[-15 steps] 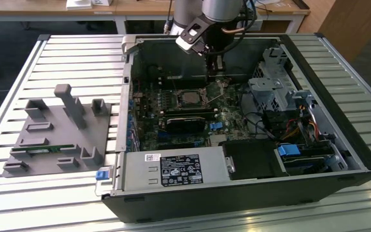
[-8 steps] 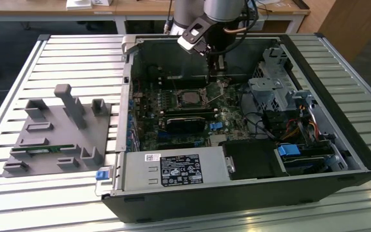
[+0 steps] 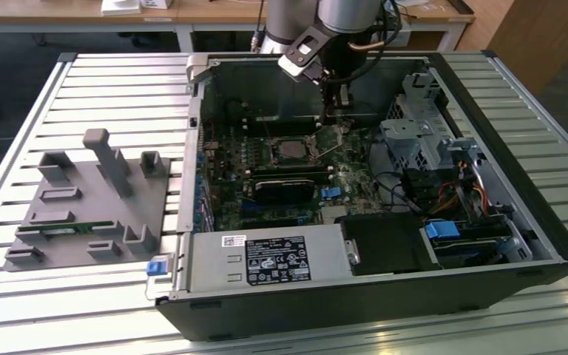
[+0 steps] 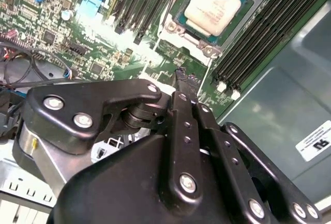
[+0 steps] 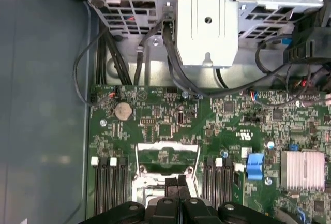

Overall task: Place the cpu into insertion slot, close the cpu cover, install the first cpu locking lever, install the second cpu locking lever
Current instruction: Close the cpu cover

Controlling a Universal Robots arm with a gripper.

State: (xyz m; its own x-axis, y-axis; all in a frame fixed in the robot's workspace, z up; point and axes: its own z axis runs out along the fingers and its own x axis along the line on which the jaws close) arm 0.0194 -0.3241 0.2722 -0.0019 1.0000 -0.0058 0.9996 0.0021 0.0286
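Inside the computer case (image 3: 363, 314), claw (image 4: 182, 76) pinched shut and empty, near seated cpu (image 4: 212, 4), memory slots (image 4: 258, 43) flanking

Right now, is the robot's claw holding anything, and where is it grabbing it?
Nothing. The gripper is shut and empty, near the cpu.

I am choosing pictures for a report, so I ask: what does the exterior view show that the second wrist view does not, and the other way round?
Exterior view: the slatted table, the grey fixture on it at the exterior view's left, the whole open case, and the arm reaching into it.
Second wrist view: the cpu, pale top up, lying in the slot, and the screws on the claw.
Both: the shut claw above the green board, near the slot.
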